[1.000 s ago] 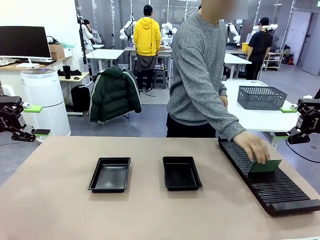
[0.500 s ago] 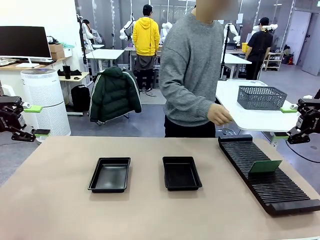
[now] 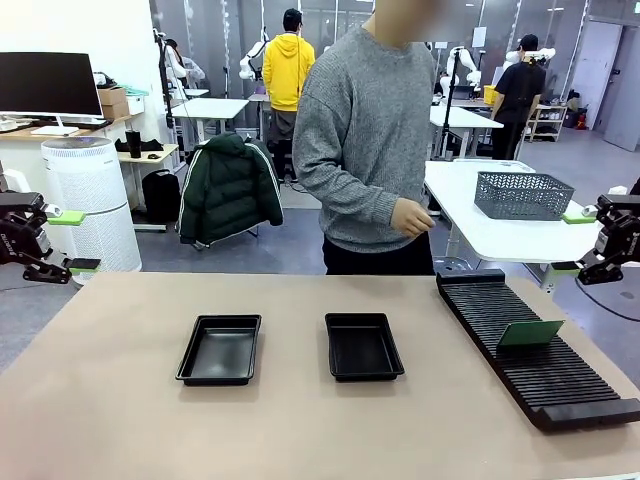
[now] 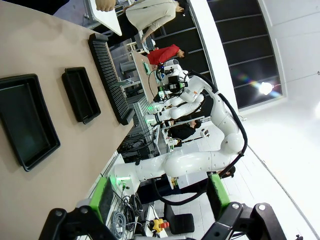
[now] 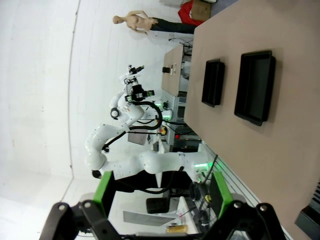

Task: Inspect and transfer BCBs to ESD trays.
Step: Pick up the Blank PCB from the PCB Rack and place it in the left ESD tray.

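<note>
Both pairs of fingers stand wide apart with nothing between them. The left gripper [image 3: 72, 242] hangs off the tabletop's left edge, out over the floor, and its green pads [image 4: 102, 197] frame only the room beyond. The right gripper [image 3: 562, 243] hangs the same way off the right edge, by the far right corner, well apart from anything on the table [image 3: 300, 430].

On the tabletop two black trays lie side by side with a gap between them. The left-hand tray [image 3: 220, 350] sits between the middle and the left edge, and the middle tray [image 3: 362, 348] about midway across. Both floors are bare. Along the right edge a long black slotted rack [image 3: 560, 385] runs from the far right corner toward the near one. One green board [image 3: 530, 333] stands tilted in its slots, roughly halfway along, and the slots around it are bare. A person stands at the far edge, between the middle tray and the rack, one hand [image 3: 410, 217] held at the waist, clear of the table.

By my reckoning the job has barely begun: no board has reached a tray, and neither gripper is near the one in the rack. Everything is left to do: lifting that board out, looking it over, laying it in a tray, and filling the second tray if another board turns up.
</note>
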